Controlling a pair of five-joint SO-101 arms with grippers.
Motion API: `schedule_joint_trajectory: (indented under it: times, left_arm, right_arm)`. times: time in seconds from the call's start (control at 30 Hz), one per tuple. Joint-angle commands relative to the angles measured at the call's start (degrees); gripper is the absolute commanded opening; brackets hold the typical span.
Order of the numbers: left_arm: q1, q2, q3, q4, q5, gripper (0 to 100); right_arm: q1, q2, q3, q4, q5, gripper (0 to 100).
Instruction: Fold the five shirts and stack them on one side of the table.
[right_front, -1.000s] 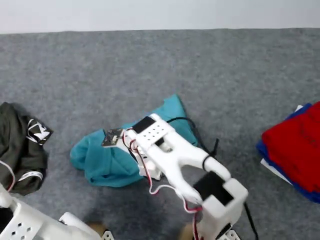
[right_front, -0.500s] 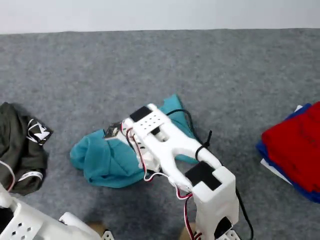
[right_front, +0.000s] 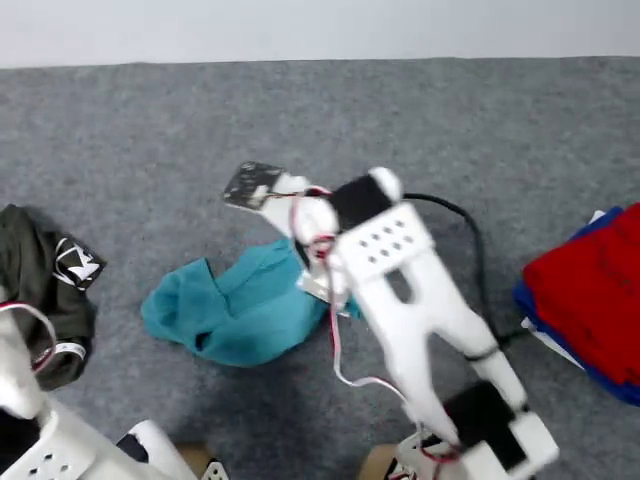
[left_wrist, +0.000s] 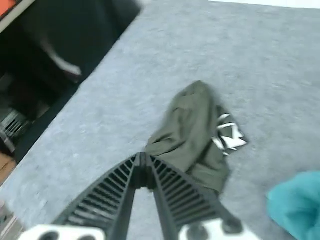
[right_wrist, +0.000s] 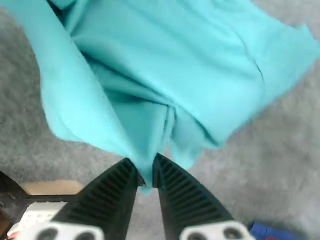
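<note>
A grey, felt-like surface (right_front: 480, 150) ran up to a pale wall in the high view. At the middle left of the frame we saw the teal shirt (right_front: 235, 315) lying crumpled. Its right-hand end disappeared beneath the white right arm (right_front: 400, 290), which came in from the lower right. The dark olive shirt (right_front: 40, 290) sat bunched at the left edge, well apart from the teal one. A red shirt (right_front: 590, 280) lay on a blue shirt (right_front: 530, 305) at the right edge. The left arm (right_front: 45, 445) stood in the lower left corner.

In the left wrist view we found the left end effector (left_wrist: 145, 162) with its jaws together and nothing between them, above the surface near the olive shirt.

In the right wrist view the right end effector (right_wrist: 146, 172) was clamped on a fold of the teal shirt, whose cloth spread away from the jaws above the grey surface.
</note>
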Motion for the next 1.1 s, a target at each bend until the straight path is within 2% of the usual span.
schedule_joint_trajectory:
  times: [0.0, 0.1, 0.2, 0.4, 0.57, 0.77, 0.93, 1.07]
  left_arm:
    - [9.05, 0.53, 6.29, -1.32, 0.00, 1]
    - [18.46, 1.76, 14.81, -2.64, 0.00, 3]
    - [24.88, 7.12, 19.21, -5.10, 0.00, 3]
    - [30.68, 26.37, 17.45, -8.79, 0.00, 3]
    - [32.53, 45.01, 6.99, -8.00, -0.09, 8]
    - [32.79, 64.26, -11.65, -1.32, -0.18, 15]
    - [34.73, 76.04, -26.95, 4.66, -0.44, 18]
    - [38.07, 84.31, -35.03, 5.63, -0.44, 18]
  right_arm:
    - [2.86, -8.22, 4.66, 2.33, -0.79, 1.0]
    - [3.21, -11.74, 9.76, 2.33, -1.05, 1.0]
    - [3.21, -13.58, 13.54, 2.24, -4.04, 1.0]
    - [3.03, -15.78, 18.20, 1.98, -7.56, 1.0]
    - [2.77, -15.87, 20.92, 1.89, -8.26, 1.0]
    - [2.95, -15.87, 22.59, 1.89, -8.09, 1.0]
    - [2.95, -15.78, 22.59, 1.01, -8.00, 1.0]
    - [2.86, -15.52, 22.59, 0.31, -8.09, 1.0]
